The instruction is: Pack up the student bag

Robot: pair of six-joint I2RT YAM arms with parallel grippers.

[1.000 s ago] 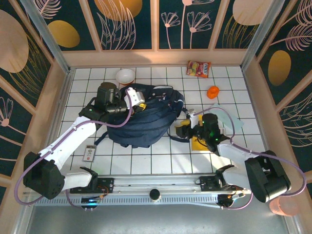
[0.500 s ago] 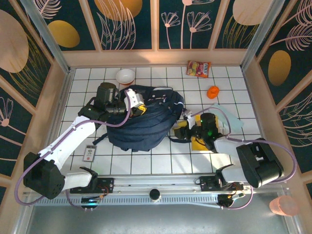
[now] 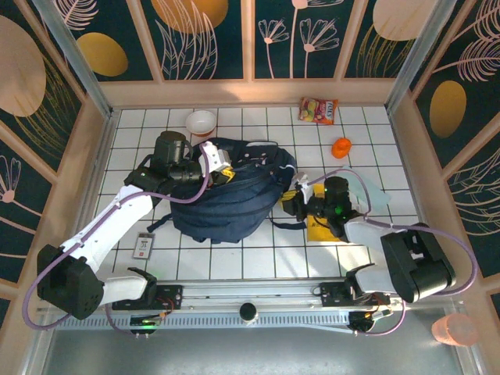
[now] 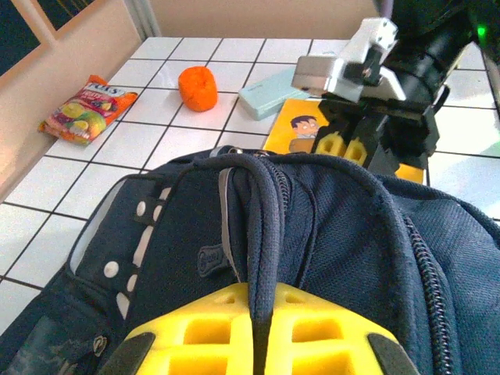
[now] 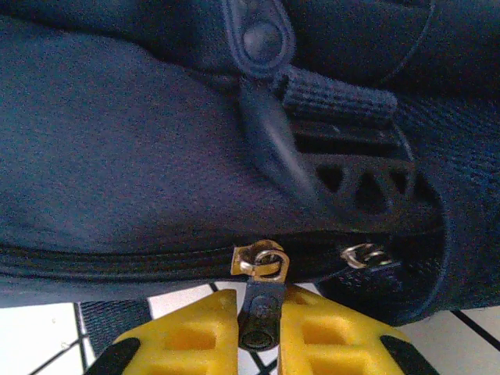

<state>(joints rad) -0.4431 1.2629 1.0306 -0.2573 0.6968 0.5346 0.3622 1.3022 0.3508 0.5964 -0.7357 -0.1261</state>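
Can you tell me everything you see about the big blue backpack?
The student bag is big, lumpy and made of navy-blue fabric. It lies on the white tiled table. It has a grey patch with white studs, and a black zipper with metal sliders. The left gripper pinches its dark carry strap. The right gripper pinches its zipper pull.

**Materials and Surface Finish**

The student bag is navy woven cloth, matt, with a fine grain. Its zipper slider is bright polished metal; the zipper pull is dark and dull. The strap buckle is black matt plastic, beside ribbed webbing. The right gripper has pads of matt yellow plastic. The table is smooth white tile; the snack packet is shiny film.
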